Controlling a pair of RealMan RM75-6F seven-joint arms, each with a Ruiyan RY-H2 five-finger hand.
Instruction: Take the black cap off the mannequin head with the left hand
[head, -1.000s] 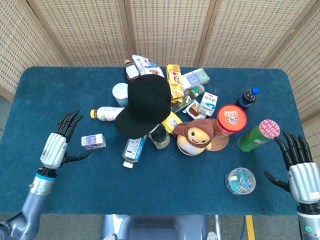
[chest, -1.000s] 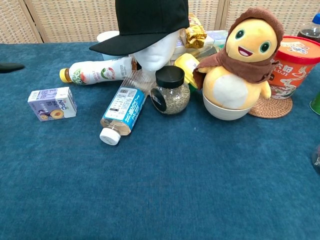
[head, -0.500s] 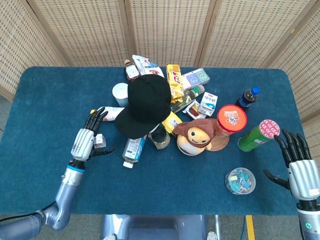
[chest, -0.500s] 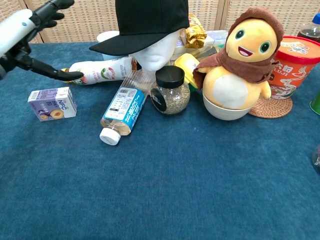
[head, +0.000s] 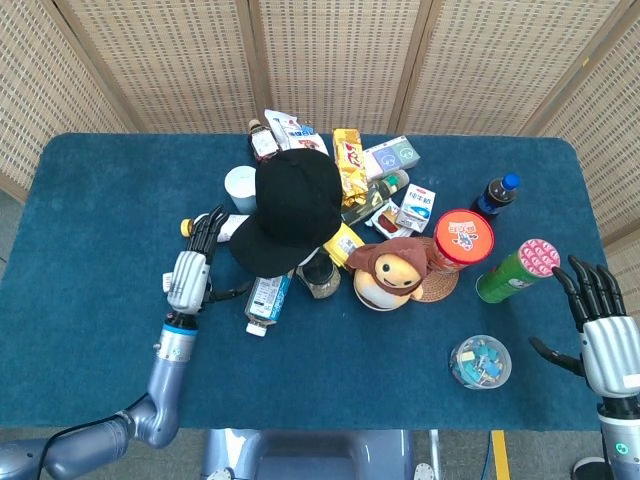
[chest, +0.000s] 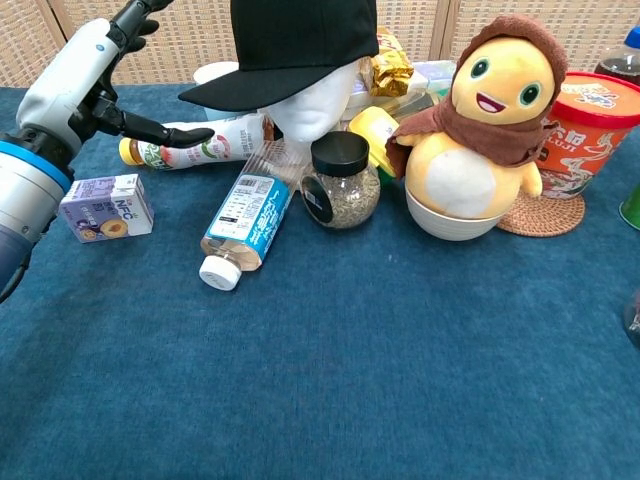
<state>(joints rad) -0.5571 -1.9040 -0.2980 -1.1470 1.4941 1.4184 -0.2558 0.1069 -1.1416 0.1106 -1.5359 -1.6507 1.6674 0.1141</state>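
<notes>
From where I stand, the right hand (head: 607, 335) waits at the near right edge of the table (head: 90, 190), fingers spread and holding nothing, well apart from the job. Further in, the left hand (head: 190, 272) hovers just beside the brim of the black cap (head: 295, 205), its fingers (chest: 160, 131) splayed wide with nothing in them, the thumb pointing toward the brim over a white bottle (chest: 205, 139) lying on its side. The cap sits squarely on the white mannequin head (chest: 310, 112), which stands in the middle of the clutter, with a jar (chest: 340, 181) and a second bottle (chest: 243, 227) at its foot and a plush toy (chest: 480, 120) to one side. To do this well, I reckon the hand should come in a little higher, pinch the brim or the crown's edge, and lift straight up so the mannequin head does not tip into the jar. Compared with a second ago, the left hand has travelled from the table's near left side, past the small purple carton (chest: 106, 207), right up to the brim; the cap and the right hand look unchanged.
</notes>
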